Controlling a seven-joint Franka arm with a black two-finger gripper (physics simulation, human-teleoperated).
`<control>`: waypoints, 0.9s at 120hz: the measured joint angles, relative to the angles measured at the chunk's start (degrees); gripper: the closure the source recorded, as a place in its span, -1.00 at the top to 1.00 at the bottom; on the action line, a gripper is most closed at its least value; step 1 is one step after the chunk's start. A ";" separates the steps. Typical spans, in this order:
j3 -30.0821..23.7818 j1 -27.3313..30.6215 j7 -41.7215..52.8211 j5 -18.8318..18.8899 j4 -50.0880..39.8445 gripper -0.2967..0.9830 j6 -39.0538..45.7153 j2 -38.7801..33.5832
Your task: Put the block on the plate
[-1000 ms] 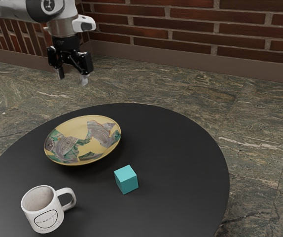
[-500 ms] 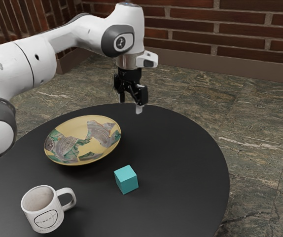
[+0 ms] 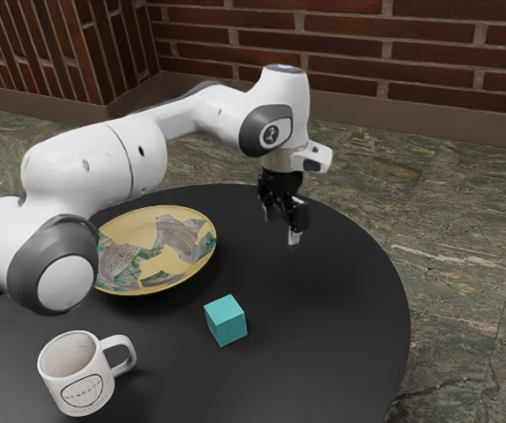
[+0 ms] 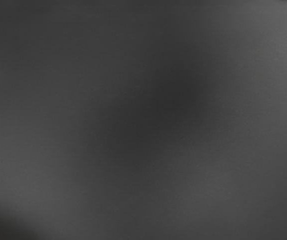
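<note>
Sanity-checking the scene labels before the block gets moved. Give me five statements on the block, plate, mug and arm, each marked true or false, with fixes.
1. The block rests on the table, off the plate. True.
2. The pincer is gripping the block. False: it is open and empty, above the table and apart from the block.
3. The mug stands upright, its handle toward the exterior view's right. True.
4. The plate is plain white. False: it is yellow with green and greyish patches.
5. In the exterior view, the arm hides part of the plate's edge. True.
</note>
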 joint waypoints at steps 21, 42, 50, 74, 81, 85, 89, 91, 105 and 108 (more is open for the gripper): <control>-0.10 -0.58 1.47 -0.36 -14.70 0.54 4.17 -6.73; -0.27 -2.01 2.11 -1.12 -30.09 0.54 9.91 -12.90; -0.07 -1.97 2.33 -1.87 -33.93 0.54 12.00 -14.73; 1.47 -1.35 2.87 -2.69 -37.54 0.54 15.47 -16.97; 1.62 -1.35 2.98 -2.77 -39.01 0.54 16.19 -17.97; 1.65 -1.35 3.04 -2.82 -40.12 0.54 16.72 -18.72; 1.67 -1.36 3.09 -2.86 -40.76 0.54 17.15 -19.25; 1.65 -1.36 3.11 -2.87 -41.21 0.54 17.34 -19.62; 1.67 -1.38 3.26 -2.97 -43.98 0.54 18.35 -22.34; 1.68 -1.38 3.28 -2.98 -44.69 0.54 18.53 -23.05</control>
